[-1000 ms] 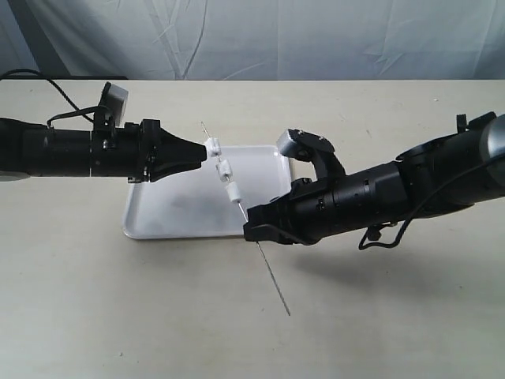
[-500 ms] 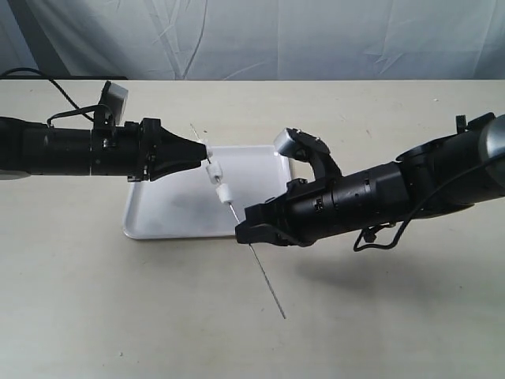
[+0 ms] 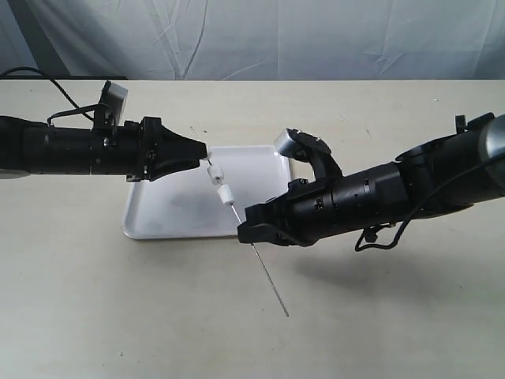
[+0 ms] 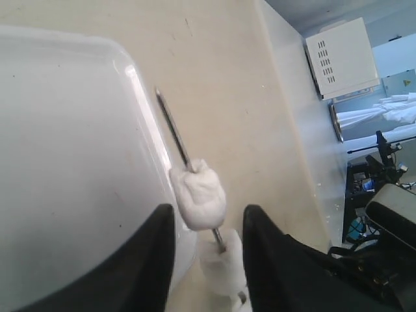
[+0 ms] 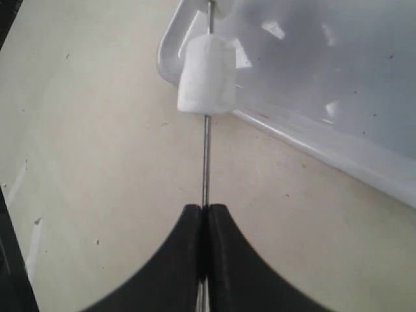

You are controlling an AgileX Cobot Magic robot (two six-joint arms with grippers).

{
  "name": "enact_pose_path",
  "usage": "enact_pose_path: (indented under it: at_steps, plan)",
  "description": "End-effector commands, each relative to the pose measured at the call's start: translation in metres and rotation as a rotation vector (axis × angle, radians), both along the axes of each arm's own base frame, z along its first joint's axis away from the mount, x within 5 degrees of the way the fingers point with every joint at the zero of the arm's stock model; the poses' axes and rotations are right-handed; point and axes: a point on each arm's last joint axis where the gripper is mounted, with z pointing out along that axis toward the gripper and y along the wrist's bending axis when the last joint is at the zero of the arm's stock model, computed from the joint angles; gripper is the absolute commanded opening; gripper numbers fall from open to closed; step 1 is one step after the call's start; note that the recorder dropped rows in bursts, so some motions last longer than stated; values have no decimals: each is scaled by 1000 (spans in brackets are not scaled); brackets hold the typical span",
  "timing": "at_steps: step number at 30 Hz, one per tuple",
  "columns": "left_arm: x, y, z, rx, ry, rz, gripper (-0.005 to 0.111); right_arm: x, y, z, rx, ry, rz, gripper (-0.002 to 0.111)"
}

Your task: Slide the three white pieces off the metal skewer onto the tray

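Observation:
The metal skewer [image 3: 264, 268] slants from above the tray [image 3: 170, 209] down toward the table's front. My right gripper [image 3: 246, 230] is shut on its bare middle, and in the right wrist view the closed fingertips [image 5: 195, 218] pinch the rod [image 5: 206, 156]. Three white pieces sit on the upper half. The lowest [image 3: 224, 194] [image 5: 207, 75] and the middle one [image 3: 213, 172] show plainly. The top piece [image 4: 198, 195] hangs between the spread fingers of my left gripper [image 4: 208, 209] [image 3: 203, 150], which is open around it. I cannot tell whether the fingers touch it.
The tray's rim [image 5: 305, 140] lies just past the lowest piece. The skewer's free lower end [image 3: 286, 312] hangs over bare beige table. Both black arms [image 3: 63, 150] [image 3: 394, 193] reach in from the sides. A grey cloth backdrop [image 3: 316, 39] closes the far edge.
My right gripper and the skewer have barely moved, and the top white piece was already at my left gripper's fingers. The left arm has hardly moved.

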Motion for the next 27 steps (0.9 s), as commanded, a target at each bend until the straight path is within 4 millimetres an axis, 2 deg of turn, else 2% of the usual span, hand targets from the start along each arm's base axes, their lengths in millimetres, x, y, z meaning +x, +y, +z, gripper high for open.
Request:
enact_pose_path:
  at_steps: [1, 8, 12, 18, 27]
  plan:
    - [1, 2, -1, -5, 5, 13, 34, 1, 0, -1, -6, 0, -10, -1]
    - [1, 2, -1, -5, 5, 13, 34, -1, 2, 3, 39, 12, 19, -1]
    - [1, 2, -1, -5, 7, 14, 18, -1, 2, 3, 38, 12, 18, -1]
    - [2, 2, -2, 6, 8, 21, 18, -3, 3, 3, 42, 15, 35, -1]
    - [6, 5, -6, 62, 19, 61, 18, -14, -2, -4, -41, 120, 108, -1]
